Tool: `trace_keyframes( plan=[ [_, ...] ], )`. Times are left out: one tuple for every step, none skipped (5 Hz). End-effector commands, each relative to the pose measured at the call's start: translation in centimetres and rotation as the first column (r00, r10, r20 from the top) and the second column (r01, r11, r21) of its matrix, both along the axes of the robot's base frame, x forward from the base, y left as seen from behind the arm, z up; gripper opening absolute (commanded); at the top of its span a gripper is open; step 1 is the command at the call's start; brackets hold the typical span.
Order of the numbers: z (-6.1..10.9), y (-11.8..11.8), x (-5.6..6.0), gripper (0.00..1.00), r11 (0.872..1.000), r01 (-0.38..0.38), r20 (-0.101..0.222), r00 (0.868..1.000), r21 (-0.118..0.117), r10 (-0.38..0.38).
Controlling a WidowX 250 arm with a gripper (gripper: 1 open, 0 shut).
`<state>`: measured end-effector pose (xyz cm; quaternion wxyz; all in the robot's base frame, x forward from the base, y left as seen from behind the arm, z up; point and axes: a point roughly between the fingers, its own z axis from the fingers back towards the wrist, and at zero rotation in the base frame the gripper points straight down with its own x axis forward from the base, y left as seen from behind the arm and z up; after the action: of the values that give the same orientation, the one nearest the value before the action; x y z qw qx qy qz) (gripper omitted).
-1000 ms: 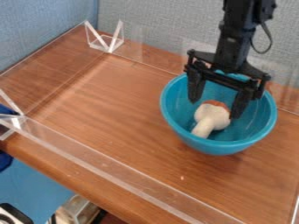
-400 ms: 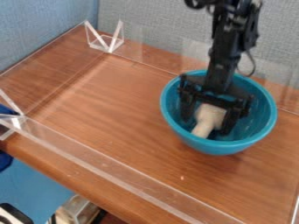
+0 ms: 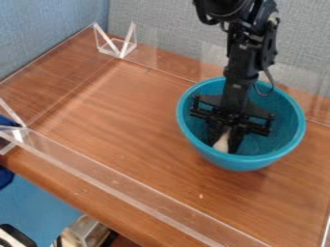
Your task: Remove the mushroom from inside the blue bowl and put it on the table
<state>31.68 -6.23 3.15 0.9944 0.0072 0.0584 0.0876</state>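
The round, deep, glossy teal-blue plastic bowl (image 3: 242,131) sits near the right rear corner of the reddish-brown wood-grain table (image 3: 116,116), close to the low clear acrylic wall (image 3: 142,207) that runs round the table's edge. Left of the bowl and in front of it the wood lies open. The black gripper (image 3: 233,126) points straight down inside the bowl, its fingers drawn together on the small toy mushroom with cream-white stem (image 3: 225,142), which lies on the bowl's bottom; only the stem's pale end shows below the fingers. A second ago the gripper hung above the rim with fingers spread wide and the mushroom's tan cap in plain sight; since then it has sunk into the bowl and closed.
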Motion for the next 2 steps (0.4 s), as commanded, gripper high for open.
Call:
trace_keyframes(
  plan=[
    [2.1, -0.2, 0.0, 0.0, 0.999, -0.037, 0.069, 0.997, -0.019, 0.038],
    [3.6, 0.7, -0.8, 0.0, 0.999, -0.016, 0.088, 0.996, -0.029, 0.019]
  ],
)
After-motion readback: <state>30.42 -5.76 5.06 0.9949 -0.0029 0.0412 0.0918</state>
